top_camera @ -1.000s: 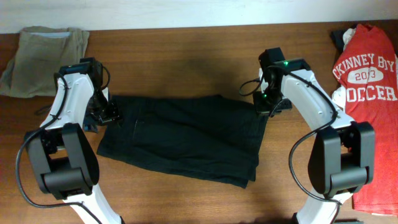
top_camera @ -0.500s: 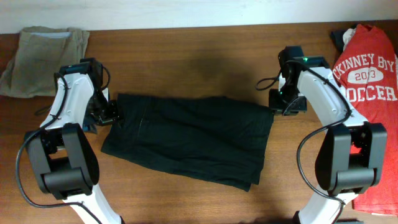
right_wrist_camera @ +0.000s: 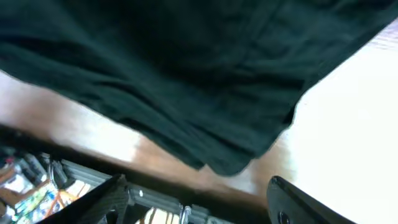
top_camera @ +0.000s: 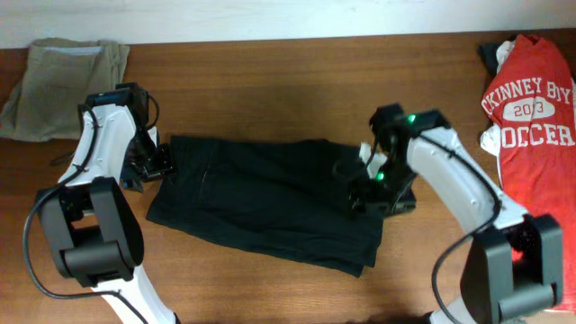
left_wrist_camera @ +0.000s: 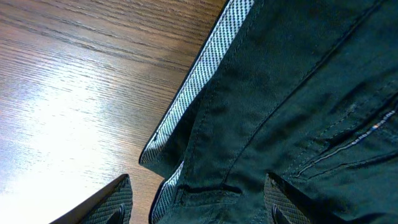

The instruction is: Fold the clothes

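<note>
A black garment (top_camera: 270,202) lies spread flat across the middle of the table, folded over on itself. My left gripper (top_camera: 162,165) is at its left edge. In the left wrist view the left gripper (left_wrist_camera: 199,205) is open, its fingers (left_wrist_camera: 118,200) standing either side of the checked-lined waistband (left_wrist_camera: 186,112). My right gripper (top_camera: 364,191) hovers over the garment's right end. The blurred right wrist view shows the right gripper (right_wrist_camera: 199,205) open with nothing in it and the black garment (right_wrist_camera: 186,68) beyond the tips. A khaki garment (top_camera: 63,85) lies at far left, a red T-shirt (top_camera: 531,135) at far right.
The brown wooden table (top_camera: 270,81) reaches a pale wall along the back. A white cloth (top_camera: 490,139) and a dark item (top_camera: 490,54) poke out beside the red T-shirt. Both arm bases stand at the front edge.
The right gripper pulled the garment's right end outward, let go and opened, then swung back left over the fabric. The left arm has hardly moved.
</note>
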Tool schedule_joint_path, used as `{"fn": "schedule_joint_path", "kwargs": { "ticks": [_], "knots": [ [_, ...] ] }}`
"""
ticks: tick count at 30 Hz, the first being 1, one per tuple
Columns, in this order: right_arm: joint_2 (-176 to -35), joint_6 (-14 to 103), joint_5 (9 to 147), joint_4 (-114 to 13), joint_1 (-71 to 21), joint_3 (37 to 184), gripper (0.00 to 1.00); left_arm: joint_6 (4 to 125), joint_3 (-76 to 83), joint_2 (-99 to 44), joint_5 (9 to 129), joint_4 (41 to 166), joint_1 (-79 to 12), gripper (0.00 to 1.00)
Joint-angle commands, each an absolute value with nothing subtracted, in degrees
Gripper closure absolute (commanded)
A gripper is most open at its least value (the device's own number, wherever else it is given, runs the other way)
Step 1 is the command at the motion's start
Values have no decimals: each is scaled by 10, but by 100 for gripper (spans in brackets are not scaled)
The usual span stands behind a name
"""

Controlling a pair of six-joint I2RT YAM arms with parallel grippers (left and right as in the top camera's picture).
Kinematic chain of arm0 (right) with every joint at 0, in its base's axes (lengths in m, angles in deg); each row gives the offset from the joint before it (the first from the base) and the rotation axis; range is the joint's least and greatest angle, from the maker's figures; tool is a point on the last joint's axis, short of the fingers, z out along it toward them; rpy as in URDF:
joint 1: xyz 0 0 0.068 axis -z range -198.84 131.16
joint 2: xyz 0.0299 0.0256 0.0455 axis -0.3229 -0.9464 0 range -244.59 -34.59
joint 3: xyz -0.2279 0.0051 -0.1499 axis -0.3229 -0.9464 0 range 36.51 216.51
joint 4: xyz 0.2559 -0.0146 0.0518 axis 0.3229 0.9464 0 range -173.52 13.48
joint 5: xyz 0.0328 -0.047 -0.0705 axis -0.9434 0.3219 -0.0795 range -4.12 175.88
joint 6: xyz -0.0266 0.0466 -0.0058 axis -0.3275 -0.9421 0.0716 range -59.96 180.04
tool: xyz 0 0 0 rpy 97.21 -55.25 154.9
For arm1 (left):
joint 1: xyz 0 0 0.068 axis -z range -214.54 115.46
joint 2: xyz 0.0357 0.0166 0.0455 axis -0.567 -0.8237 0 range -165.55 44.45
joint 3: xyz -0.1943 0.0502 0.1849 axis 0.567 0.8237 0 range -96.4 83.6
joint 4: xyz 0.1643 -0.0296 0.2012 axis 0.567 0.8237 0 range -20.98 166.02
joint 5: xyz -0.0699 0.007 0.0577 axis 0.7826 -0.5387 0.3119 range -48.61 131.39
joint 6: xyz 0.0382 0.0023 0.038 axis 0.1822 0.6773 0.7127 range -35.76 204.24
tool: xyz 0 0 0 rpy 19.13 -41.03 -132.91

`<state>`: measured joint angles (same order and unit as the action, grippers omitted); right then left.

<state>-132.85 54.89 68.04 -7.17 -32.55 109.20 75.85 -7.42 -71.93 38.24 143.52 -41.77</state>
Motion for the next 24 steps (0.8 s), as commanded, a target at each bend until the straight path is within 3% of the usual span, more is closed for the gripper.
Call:
{"fn": "schedule_joint_path", "kwargs": {
  "ticks": [1,15,18,19,24],
  "knots": [
    [-1313,522,689,-80,-324,1024,25,761,-83,-736,390,1432,-422,33],
    [-1313,515,595,-228,-328,857,28,761,-83,-737,390,1409,-422,32],
    [-1313,500,595,-238,-329,847,75,761,-83,-737,390,1408,-422,32],
    [-1313,495,595,-238,-329,848,95,761,-83,-737,390,1407,-422,32],
    [-1281,492,595,-181,-329,875,96,761,-83,-737,362,1405,-422,38]
  ]
}}
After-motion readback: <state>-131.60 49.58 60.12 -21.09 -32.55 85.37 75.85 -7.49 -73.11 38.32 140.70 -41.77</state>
